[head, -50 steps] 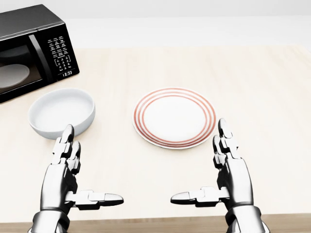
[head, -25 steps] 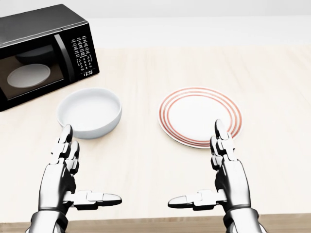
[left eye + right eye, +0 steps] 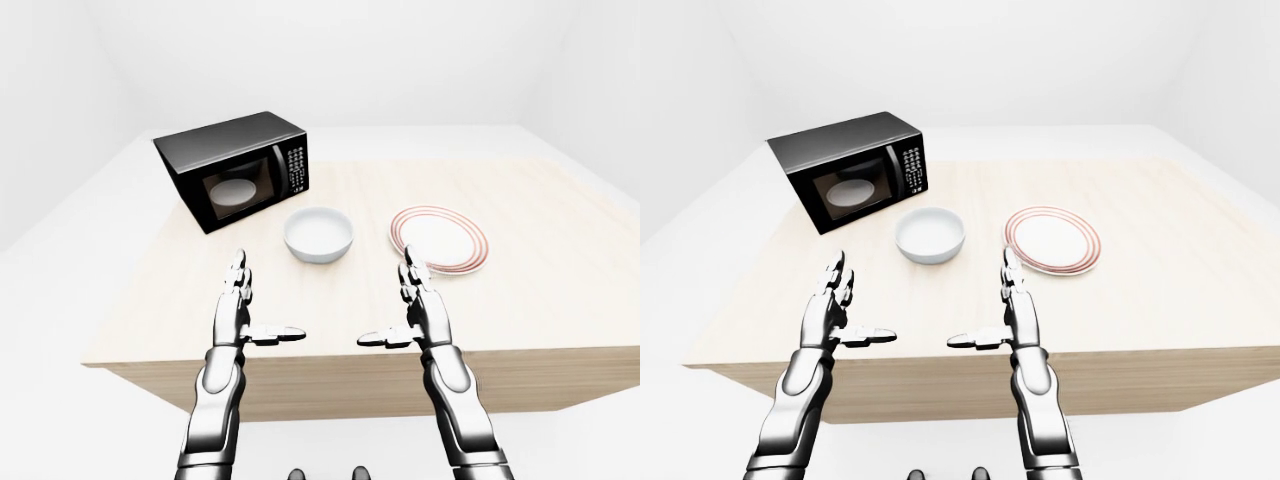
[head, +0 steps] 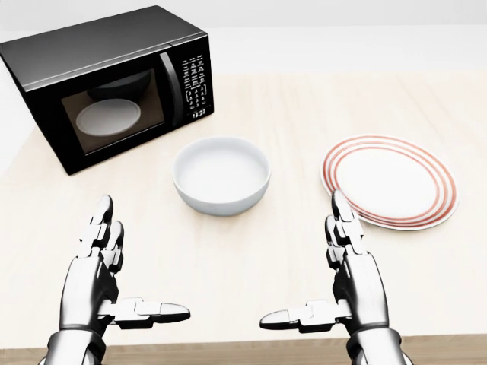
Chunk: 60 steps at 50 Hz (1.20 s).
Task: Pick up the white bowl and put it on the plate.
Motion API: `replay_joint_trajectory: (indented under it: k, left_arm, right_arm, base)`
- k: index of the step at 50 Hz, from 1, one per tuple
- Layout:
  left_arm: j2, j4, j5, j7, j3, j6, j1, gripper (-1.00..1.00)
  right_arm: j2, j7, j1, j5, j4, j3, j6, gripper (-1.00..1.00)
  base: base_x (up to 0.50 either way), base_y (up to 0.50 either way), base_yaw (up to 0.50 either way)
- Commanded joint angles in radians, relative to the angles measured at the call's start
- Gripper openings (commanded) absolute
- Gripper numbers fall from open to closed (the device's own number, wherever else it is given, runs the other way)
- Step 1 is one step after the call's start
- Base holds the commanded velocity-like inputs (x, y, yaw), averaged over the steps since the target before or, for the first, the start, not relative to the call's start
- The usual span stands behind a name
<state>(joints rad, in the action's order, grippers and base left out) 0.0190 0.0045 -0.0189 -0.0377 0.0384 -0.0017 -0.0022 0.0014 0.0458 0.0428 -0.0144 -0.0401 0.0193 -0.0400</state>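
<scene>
Both our hands, left hand (image 4: 103,277) and right hand (image 4: 346,277), hang open over the table (image 4: 304,106), holding nothing. The white bowl (image 4: 221,185) sits between them, beside the red-ringed plate (image 4: 389,192). The microwave (image 4: 106,87) has a keypad, too blurry to read.

White bowl (image 4: 221,185), red-ringed white plate (image 4: 389,182), black microwave (image 4: 110,84) (pale wood table (image 4: 304,106), seemingly)

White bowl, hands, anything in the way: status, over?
Left hand and right hand open, empty, short of the bowl. White bowl upright on the table, apart from the red-ringed plate. Path between them bare; microwave off to the view's left.
</scene>
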Motion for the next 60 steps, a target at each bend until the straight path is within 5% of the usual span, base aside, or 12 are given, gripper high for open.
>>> replay_joint_trajectory:
  k: [1,33,60]
  left_arm:
    - [0.0,0.0,0.0,0.0,0.0,0.0,0.0,1.0]
    - [0.0,0.0,0.0,0.0,0.0,0.0,0.0,1.0]
    - [0.0,0.0,0.0,0.0,0.0,0.0,0.0,1.0]
  right_arm:
    - [0.001,-0.004,-0.006,0.003,0.016,-0.002,-0.002,1.0]
    - [0.004,-0.004,0.0,0.004,-0.01,0.013,0.038,1.0]
    - [0.008,-0.001,-0.001,-0.009,0.02,0.026,0.009,1.0]
  base:
    - [0.0,0.26,0.0]
    - [0.08,0.01,0.0]
    - [0.32,0.0,0.0]
